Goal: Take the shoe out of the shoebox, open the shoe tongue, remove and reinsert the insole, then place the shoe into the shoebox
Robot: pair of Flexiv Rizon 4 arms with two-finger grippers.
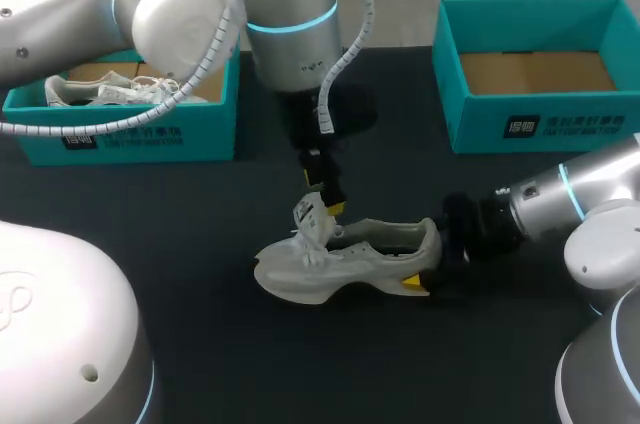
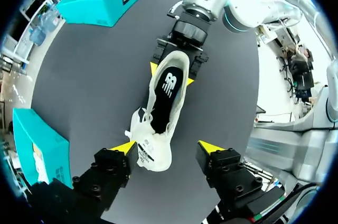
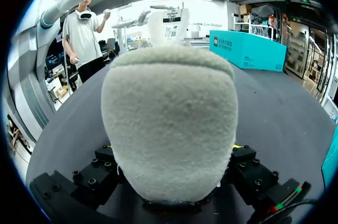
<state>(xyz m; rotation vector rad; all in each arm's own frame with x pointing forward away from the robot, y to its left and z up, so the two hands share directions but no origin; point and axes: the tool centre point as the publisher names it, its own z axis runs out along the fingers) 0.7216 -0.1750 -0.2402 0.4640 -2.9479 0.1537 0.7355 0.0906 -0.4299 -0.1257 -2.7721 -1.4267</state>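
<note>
- The white sneaker (image 1: 345, 262) lies on its sole on the dark surface (image 1: 220, 344), between the two teal boxes. This puts it within reach of both arms.
- The right tool (image 1: 428, 262) is clamped on the heel from both sides. In the left wrist view, one yellow tip sits on each flank of the heel. Judged purpose: to anchor the sneaker while the other arm works at its mouth.
- The left tool (image 2: 168, 149) hangs over the forefoot with its fingers spread wide. One tip is just beside the raised tongue (image 2: 143, 147) and the other is well apart from it, so nothing is gripped.
- The dark insole (image 2: 168, 89) lies seated inside the sneaker and shows through its opening. Removal appears not yet done, and the step in hand is probably the reach for the insole.
- The empty shoebox (image 1: 540, 124) stands on the right of the surface, a likely place for the final return.
- The second shoebox (image 1: 130, 129) stands on the left and holds another pale shoe (image 1: 105, 92).
</note>
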